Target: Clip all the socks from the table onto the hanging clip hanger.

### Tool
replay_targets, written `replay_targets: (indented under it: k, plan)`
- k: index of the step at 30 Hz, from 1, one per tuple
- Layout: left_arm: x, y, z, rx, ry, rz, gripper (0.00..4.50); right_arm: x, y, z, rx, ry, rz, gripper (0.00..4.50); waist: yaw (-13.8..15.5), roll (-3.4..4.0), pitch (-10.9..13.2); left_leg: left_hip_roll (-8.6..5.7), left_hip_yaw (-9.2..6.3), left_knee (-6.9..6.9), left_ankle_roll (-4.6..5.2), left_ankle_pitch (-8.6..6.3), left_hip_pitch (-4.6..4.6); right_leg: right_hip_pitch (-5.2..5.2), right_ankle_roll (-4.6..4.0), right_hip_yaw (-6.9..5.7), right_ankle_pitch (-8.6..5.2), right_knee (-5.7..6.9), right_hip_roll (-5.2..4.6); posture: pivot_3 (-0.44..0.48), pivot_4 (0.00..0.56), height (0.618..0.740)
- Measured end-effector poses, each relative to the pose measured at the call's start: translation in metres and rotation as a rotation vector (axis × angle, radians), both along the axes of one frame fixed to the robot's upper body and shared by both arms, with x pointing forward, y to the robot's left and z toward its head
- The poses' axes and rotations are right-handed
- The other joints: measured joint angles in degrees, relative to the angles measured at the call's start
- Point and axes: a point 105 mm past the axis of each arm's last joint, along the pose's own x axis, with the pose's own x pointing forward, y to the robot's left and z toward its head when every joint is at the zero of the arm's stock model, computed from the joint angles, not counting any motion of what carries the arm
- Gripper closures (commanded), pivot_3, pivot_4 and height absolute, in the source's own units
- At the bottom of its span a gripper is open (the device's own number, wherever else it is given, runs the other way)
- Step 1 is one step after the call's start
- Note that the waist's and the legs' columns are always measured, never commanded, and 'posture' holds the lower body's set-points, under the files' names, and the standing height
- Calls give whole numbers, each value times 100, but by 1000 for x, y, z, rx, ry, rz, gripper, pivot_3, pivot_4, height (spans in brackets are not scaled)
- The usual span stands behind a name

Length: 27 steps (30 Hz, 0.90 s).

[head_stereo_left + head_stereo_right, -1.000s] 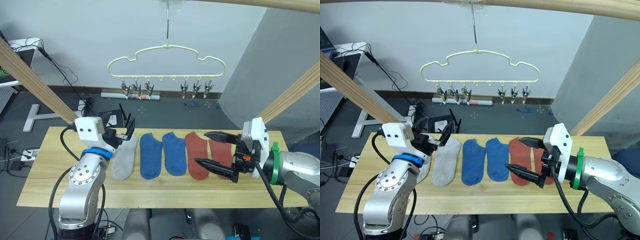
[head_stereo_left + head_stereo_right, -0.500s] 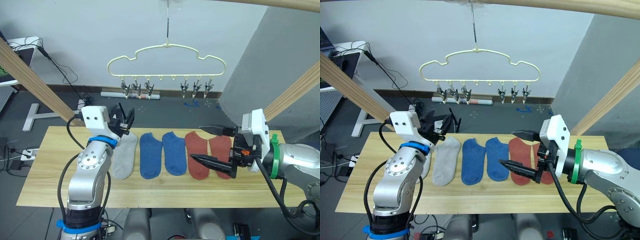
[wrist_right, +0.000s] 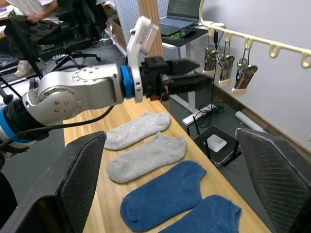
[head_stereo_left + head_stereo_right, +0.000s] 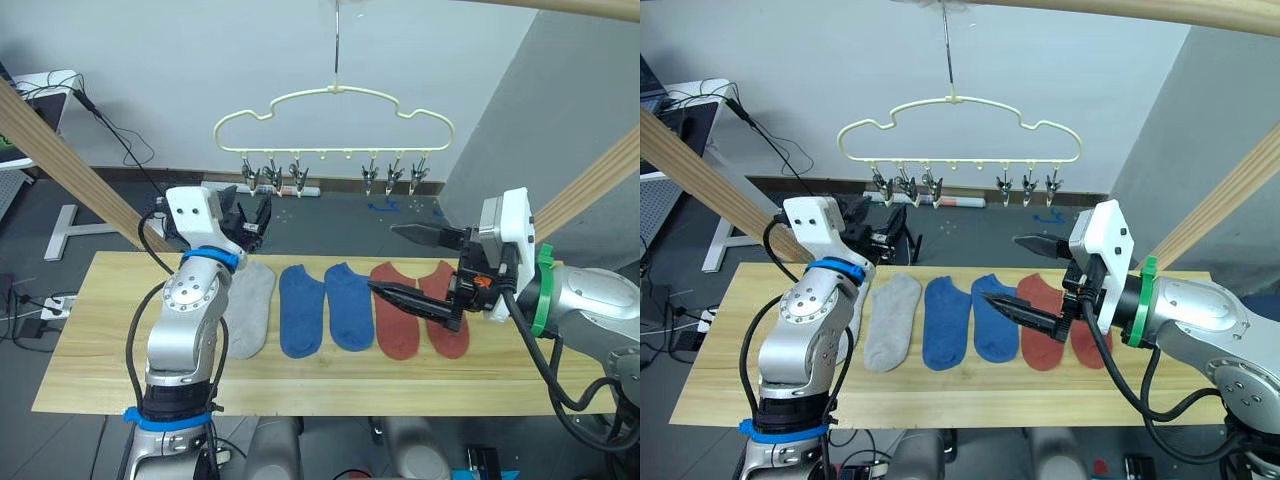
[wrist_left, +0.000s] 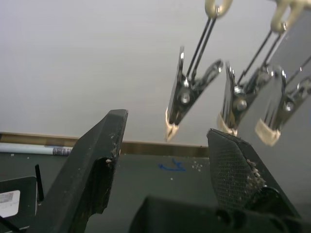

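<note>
Several socks lie in a row on the table (image 4: 90,360): two light grey (image 3: 138,130) (image 3: 146,158), two blue (image 4: 300,312) (image 4: 348,306) and two rust red (image 4: 396,312) (image 4: 446,322). The cream clip hanger (image 4: 333,108) hangs above the table's far edge, its metal clips (image 4: 270,178) bare. My left gripper (image 4: 254,214) is raised just below the left clips (image 5: 187,92), open and empty. My right gripper (image 4: 382,258) hovers open over the inner red and blue socks, holding nothing.
Slanted wooden beams (image 4: 60,150) (image 4: 590,180) stand at both ends of the table. Cables and a white stand (image 4: 70,228) lie on the floor behind. A seated person (image 3: 29,19) and a desk with a laptop (image 3: 182,7) are off to my left.
My left gripper has moved forward toward the left clips. My right gripper has moved up and to the left, staying open.
</note>
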Motion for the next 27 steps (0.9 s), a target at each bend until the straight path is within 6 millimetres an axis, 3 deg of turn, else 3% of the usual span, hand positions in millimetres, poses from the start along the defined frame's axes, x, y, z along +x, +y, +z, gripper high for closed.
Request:
replay_targets:
  k: [7, 13, 24, 27]
  plan:
    - [4, -2, 11, -5, -28, 0, 1543, 1, 0, 0, 6, 4, -16, 0, -9, -1, 2, 0, -1, 0, 0, 0, 0, -1, 3, -1, -2, 0, 0, -243, 355, 740]
    - [8, -2, 32, -28, -84, 12, 1543, 1, 0, -2, 7, 10, -29, 0, -20, -2, 6, 0, 0, -2, 0, 0, -1, 0, 7, -1, -4, -5, 0, -250, 359, 740]
    - [12, -3, 38, -44, -96, 21, 1543, -1, 0, -5, 14, 28, -31, 0, -63, -2, 17, 0, 0, -5, -1, 0, -3, -1, 9, -1, -5, -11, 0, -264, 356, 740]
    - [12, -5, 36, -56, -90, 16, 2090, -2, 1, -5, 16, 33, -28, 0, -66, -2, 17, 0, 0, -6, -1, 0, -4, -1, 12, -1, -7, -12, 0, -264, 356, 740]
